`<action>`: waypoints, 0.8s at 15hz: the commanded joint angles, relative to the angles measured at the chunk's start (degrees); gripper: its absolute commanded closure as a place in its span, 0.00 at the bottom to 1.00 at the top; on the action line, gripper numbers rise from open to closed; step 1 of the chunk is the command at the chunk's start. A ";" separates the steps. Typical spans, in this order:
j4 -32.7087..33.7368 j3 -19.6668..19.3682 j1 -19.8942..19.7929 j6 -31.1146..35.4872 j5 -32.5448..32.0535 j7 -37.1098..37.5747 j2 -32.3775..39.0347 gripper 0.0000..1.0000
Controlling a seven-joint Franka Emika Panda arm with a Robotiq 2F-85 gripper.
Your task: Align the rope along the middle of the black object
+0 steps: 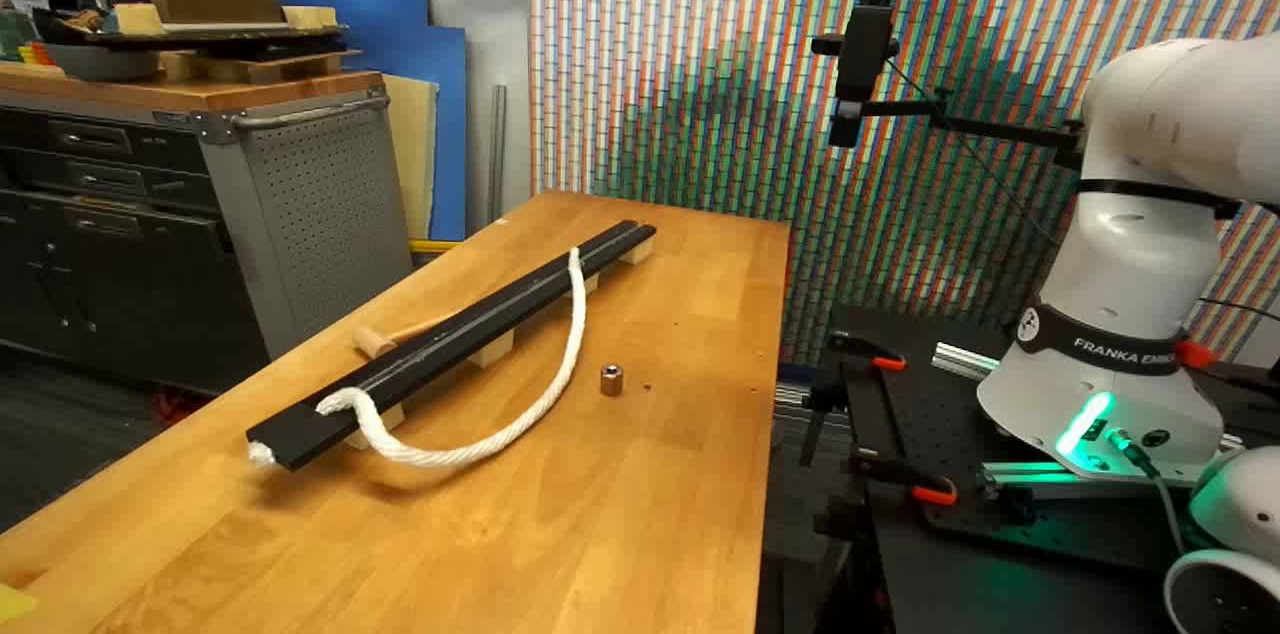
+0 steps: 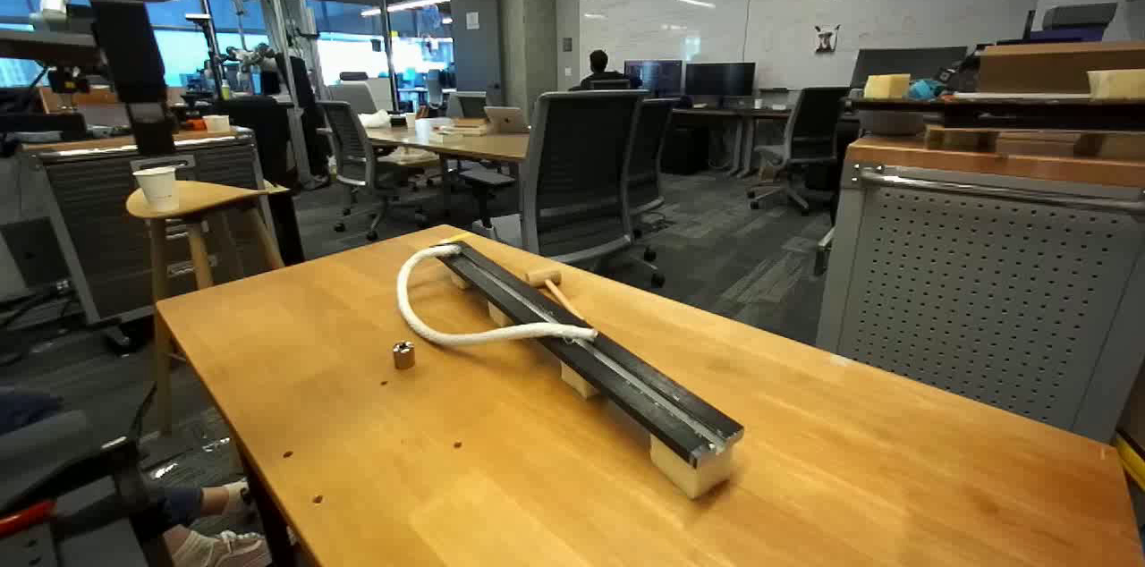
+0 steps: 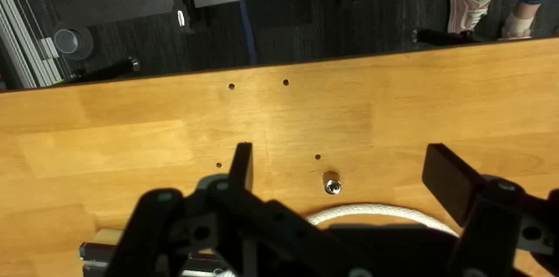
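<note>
Rope (image 1: 490, 445): likely light, soft, limp; expect sag, poor hold of shape. Best grip: end on bar (image 1: 470, 332), near centre of frame in both exterior views. Appearance: white, twisted look, even thickness, no knots seen. Location: middle bowed off bar over desk (image 1: 660, 494), left of centre there. Jaws: spread wide, gripping nothing.

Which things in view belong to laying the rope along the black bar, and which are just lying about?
For the job:
rope
bar
hand
blocks under the bar

Seemingly just lying about:
mallet
metal piece
cup
stool
</note>
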 commanded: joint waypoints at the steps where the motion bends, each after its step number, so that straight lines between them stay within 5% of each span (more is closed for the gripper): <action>1: 0.24 -0.02 -0.01 -0.11 -0.03 -0.02 0.01 0.00; 7: 0.45 -0.02 -0.01 -0.11 -0.02 -0.02 -0.04 0.00; 12: 1.43 4.48 -3.93 2.96 -1.53 11.61 4.46 0.00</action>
